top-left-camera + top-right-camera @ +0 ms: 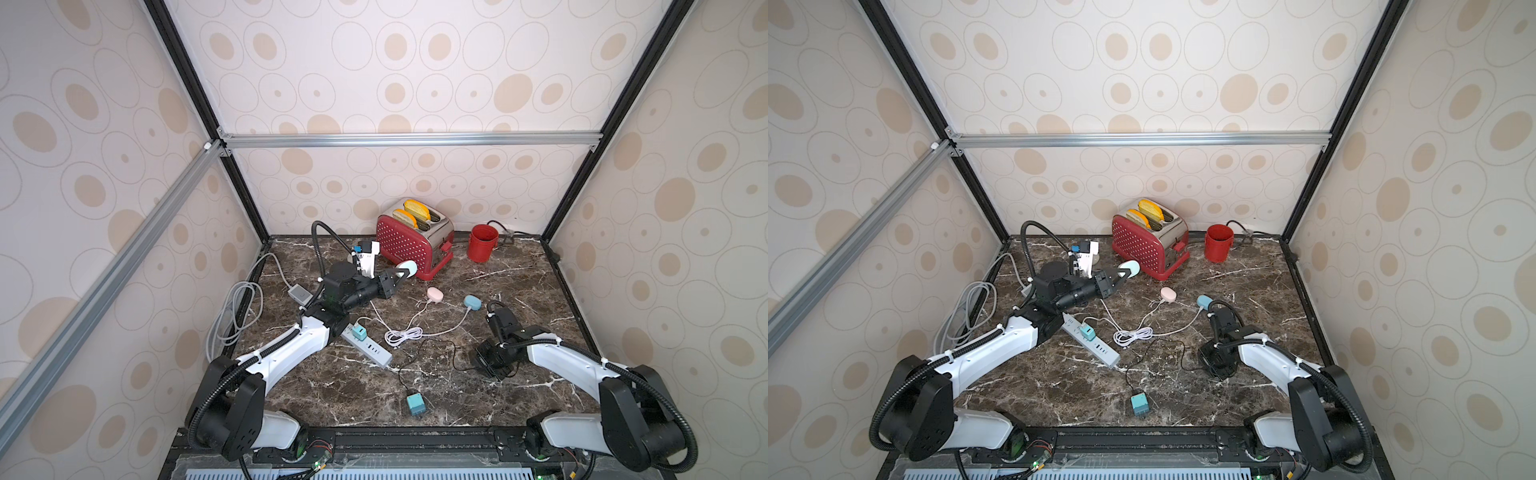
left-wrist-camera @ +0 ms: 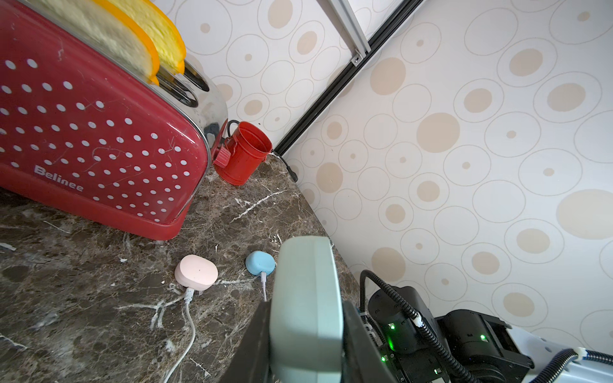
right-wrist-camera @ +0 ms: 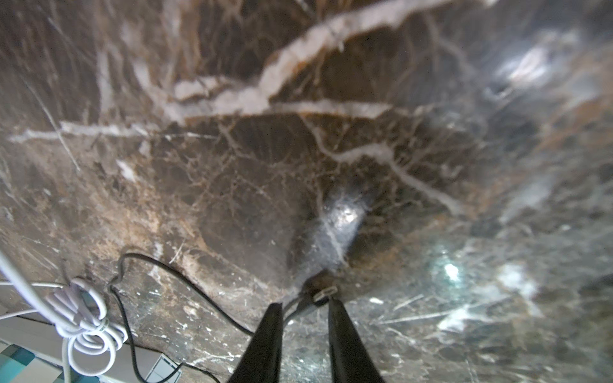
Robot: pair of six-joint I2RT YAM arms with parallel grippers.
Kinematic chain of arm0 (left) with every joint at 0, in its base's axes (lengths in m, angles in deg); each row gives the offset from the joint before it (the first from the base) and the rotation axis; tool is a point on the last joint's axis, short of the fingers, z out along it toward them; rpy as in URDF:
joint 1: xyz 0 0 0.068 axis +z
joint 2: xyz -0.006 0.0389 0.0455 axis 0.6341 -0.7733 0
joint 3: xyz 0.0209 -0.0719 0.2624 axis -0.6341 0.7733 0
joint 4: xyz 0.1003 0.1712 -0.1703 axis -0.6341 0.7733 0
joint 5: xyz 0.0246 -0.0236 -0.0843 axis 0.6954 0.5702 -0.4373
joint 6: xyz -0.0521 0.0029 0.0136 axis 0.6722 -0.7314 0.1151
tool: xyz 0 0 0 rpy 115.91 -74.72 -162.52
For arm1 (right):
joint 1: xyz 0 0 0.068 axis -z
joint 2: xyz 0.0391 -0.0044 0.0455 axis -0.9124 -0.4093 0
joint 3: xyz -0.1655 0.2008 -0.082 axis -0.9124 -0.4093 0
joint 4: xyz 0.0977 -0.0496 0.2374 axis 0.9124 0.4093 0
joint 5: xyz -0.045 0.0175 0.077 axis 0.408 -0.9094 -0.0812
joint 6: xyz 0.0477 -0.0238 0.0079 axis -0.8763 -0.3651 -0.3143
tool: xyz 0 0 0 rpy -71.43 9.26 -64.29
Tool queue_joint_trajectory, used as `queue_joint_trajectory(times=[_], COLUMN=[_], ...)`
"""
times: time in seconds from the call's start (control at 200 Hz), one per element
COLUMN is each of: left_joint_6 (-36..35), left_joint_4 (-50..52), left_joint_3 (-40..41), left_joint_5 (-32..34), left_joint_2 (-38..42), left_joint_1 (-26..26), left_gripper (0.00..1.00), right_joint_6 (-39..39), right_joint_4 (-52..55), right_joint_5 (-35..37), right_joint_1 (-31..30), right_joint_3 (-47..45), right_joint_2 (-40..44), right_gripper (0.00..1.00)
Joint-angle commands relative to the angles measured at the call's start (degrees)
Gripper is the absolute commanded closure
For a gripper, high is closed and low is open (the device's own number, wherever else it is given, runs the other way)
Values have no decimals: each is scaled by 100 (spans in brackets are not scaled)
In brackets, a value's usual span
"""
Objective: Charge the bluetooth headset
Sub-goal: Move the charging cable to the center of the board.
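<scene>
Bluetooth headset case (image 1: 409, 268), the pale green one, is up off the marble table (image 1: 519, 291), clamped between the fingers of the left gripper (image 1: 401, 273). It hangs left of centre, just in front of the red toaster (image 1: 409, 243). Lifted clear like that, my read is that it's being presented for a plug.

Over on the near right, the right gripper (image 3: 305, 306) is nose-down at the table. Its fingers are narrowed either side of the plug (image 3: 325, 292) on the black cable (image 3: 159, 265). A gap shows between them, and I can't tell whether the pads are biting yet.

That cable trails to a teal adapter (image 1: 415, 405) lying loose near the front edge, not in the power strip (image 1: 368, 347), so that looks like a job left to do.

Mid-table, the pink case (image 1: 435, 294) and blue case (image 1: 472, 302) already have white leads in them, so the black lead looks like the one meant for the green case.
</scene>
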Motion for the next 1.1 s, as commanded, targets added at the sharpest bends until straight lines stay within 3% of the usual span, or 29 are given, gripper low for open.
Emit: queue_joint_trajectory(times=[0.0,0.3,0.541,0.771,0.921,1.007,1.097], left_joint_6=[-106,-109,-117,-109,-74,-52,-39], left_joint_4=[-196,-209,-226,-240,-254,-255,-250], left_joint_3=[-2,25,34,25,42,34,35], left_joint_5=[-66,-86,-98,-84,-80,-78,-85], left_joint_2=[131,115,61,25,8,-1,-1], left_joint_1=[38,110,179,188,188,186,188], left_gripper=[82,82,82,82,83,82,82], right_joint_6=[-212,144,1703,3441,4335,4338,3670], right_joint_4=[7,114,712,943,895,1137,1609], right_joint_5=[136,370,847,1358,1233,1302,1505], right_joint_1=[-45,-40,-84,-261,-296,-290,-294], right_joint_3=[-49,230,1326,2173,2398,2491,2507], right_joint_2=[-115,-546,-1312,-1711,-1867,-1760,-1398], right_gripper=[73,84,92,92,92,88,77])
